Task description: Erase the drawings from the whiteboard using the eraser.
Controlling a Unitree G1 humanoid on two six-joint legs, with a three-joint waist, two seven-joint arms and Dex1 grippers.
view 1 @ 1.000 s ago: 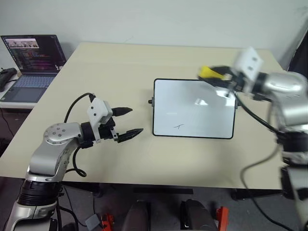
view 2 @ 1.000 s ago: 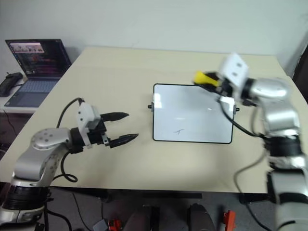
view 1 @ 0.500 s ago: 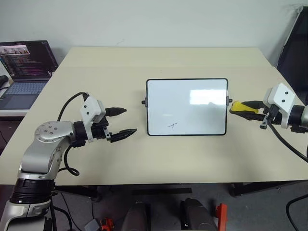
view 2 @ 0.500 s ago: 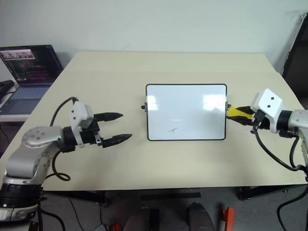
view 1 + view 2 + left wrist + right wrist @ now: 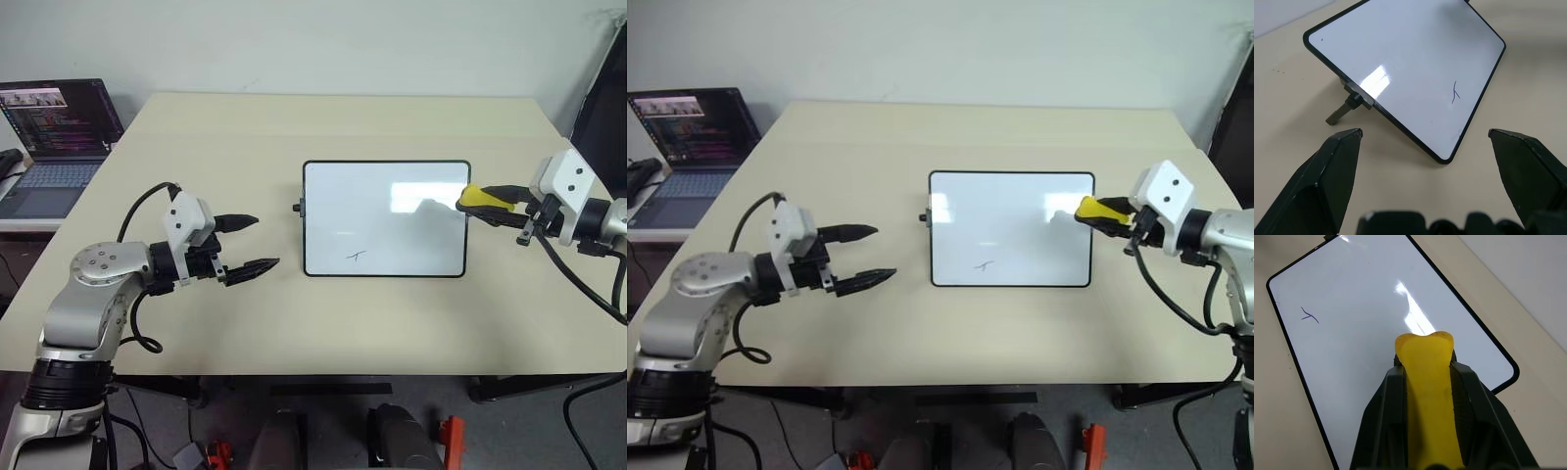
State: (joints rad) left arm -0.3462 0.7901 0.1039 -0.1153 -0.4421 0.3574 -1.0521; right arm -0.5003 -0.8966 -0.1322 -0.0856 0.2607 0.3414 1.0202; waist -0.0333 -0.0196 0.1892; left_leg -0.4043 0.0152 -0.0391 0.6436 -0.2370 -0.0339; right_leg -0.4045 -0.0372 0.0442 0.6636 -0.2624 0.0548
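Right gripper (image 5: 490,200), eraser (image 5: 479,197) pinched, back at whiteboard (image 5: 384,217) edge; left gripper (image 5: 247,243) spread.

Right tool (image 5: 487,200) grips the eraser (image 5: 477,196), seemingly over the whiteboard (image 5: 385,217) edge.

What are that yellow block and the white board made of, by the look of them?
The yellow block, pinched in the right tool, looks like soft foam or sponge: its matt sides bulge and its tip is dented under the squeeze. The white board looks like hard, glossy coated sheet, perhaps plastic or enamelled metal: it mirrors bright glare. Its thin black frame looks like plastic.
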